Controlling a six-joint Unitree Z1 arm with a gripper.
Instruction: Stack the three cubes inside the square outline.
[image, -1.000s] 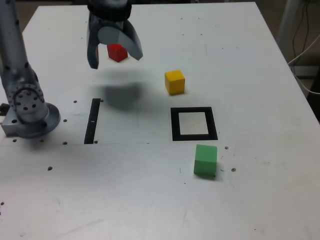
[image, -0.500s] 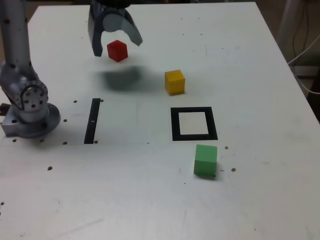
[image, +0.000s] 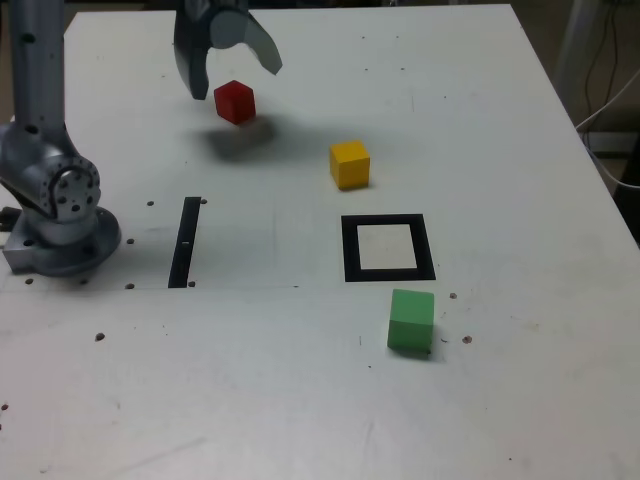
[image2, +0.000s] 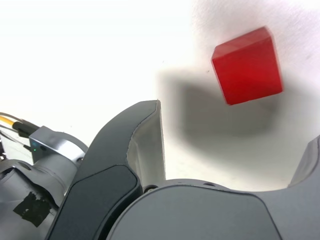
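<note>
The red cube (image: 234, 101) rests on the white table at the far left of the exterior view. My gripper (image: 228, 70) hangs open just above and behind it, and the fingers touch nothing. In the wrist view the red cube (image2: 246, 65) lies ahead of the gripper (image2: 235, 125), outside the gap between the fingers. The yellow cube (image: 350, 164) sits nearer the middle of the table. Just in front of the yellow cube is the square outline (image: 350, 250), with its white centre bare. The green cube (image: 411, 320) stands just in front of the outline's near right corner.
A thin black strip (image: 185, 241) lies on the table to the left of the outline in the exterior view. The arm's grey base (image: 60, 225) stands at the table's left edge. Cables hang beyond the table's right edge (image: 610, 90).
The gripper has moved away from the camera toward the table's far edge, uncovering the red cube. It stayed open. None of the cubes moved.
</note>
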